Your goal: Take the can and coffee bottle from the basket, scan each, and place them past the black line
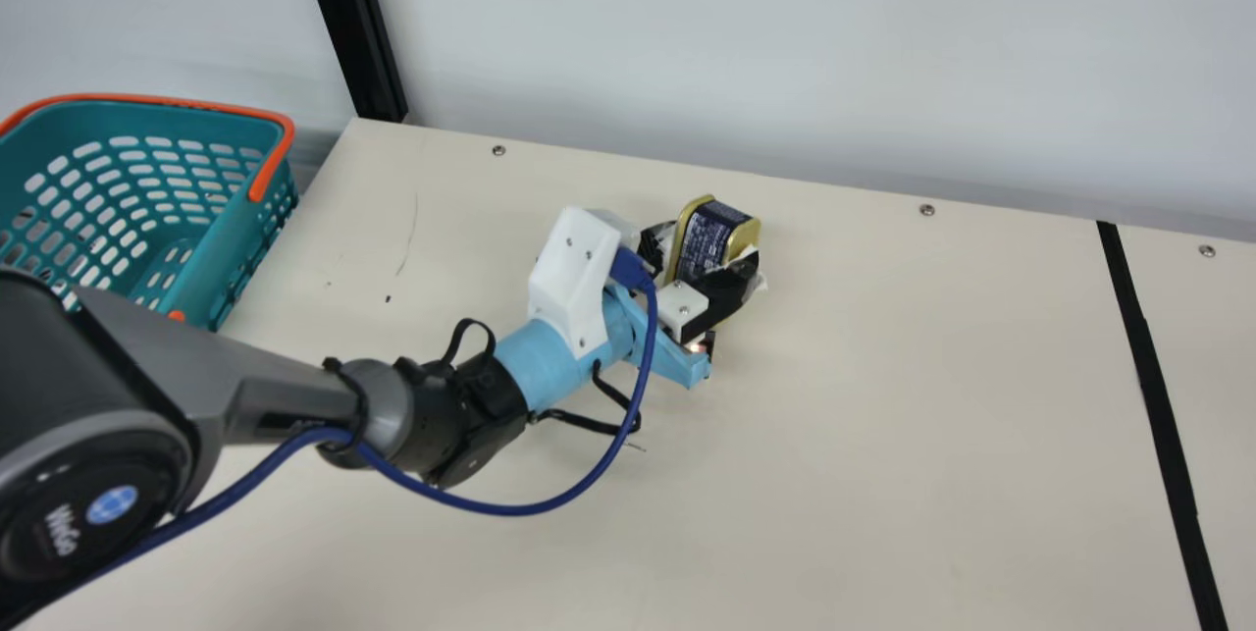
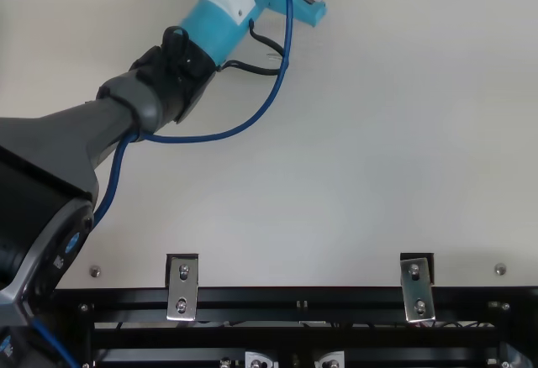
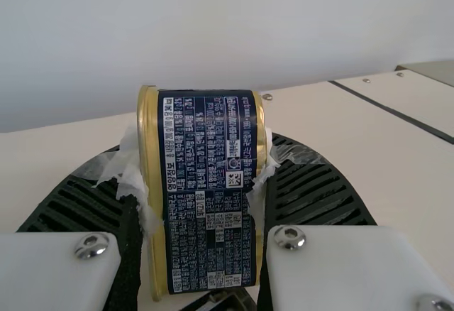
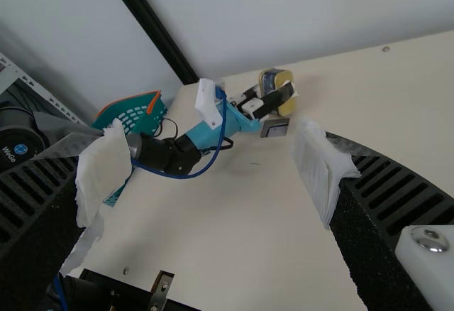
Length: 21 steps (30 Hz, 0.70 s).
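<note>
My left black ribbed fingers (image 3: pixel 312 194) clasp the navy-and-gold metal can (image 3: pixel 209 190) outside the teal plastic basket (image 1: pixel 231 243), my right fingers (image 4: pixel 397 190) are parted, and placing past the flat black line (image 1: pixel 1160 405) remains, with probably the coffee bottle too.

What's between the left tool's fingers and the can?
Crumpled white material, on both sides of the can; the left wrist view shows it.

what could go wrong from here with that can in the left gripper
The can could slip: the white padding on the left gripper's fingers looks torn and loose where it meets the metal.

The blue cable hangs in a loose loop beside the arm, so it might snag on the way to the black line.
</note>
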Each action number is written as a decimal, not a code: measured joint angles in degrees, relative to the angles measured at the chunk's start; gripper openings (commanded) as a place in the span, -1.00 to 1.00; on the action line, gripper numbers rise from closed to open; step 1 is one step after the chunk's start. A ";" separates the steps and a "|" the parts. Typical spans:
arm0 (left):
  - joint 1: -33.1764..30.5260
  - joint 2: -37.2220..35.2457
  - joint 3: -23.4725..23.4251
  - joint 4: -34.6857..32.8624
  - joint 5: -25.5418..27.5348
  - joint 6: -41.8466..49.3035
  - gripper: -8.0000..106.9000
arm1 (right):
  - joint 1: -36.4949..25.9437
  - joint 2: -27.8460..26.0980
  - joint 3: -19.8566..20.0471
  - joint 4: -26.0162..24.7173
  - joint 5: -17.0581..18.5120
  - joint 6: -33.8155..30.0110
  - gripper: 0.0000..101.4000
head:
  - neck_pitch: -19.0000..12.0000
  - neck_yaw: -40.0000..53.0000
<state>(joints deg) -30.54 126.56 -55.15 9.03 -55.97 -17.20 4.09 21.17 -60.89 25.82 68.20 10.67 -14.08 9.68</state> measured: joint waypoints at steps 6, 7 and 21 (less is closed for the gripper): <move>0.12 -1.32 1.76 0.55 0.88 0.64 -0.68 | 0.00 0.00 0.00 0.00 0.00 0.00 1.00 | 0.00 0.00; 0.23 -1.47 2.09 0.71 0.88 0.77 -0.68 | 0.00 0.00 0.00 0.00 0.00 0.00 1.00 | 0.00 0.00; 1.17 -6.43 8.00 -2.98 -4.39 2.44 -0.68 | 0.00 0.00 0.00 0.00 0.00 0.00 1.00 | 0.00 0.00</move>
<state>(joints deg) -29.36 120.13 -47.15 6.05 -60.36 -14.76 4.09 21.17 -60.89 25.82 68.20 10.67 -14.08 9.68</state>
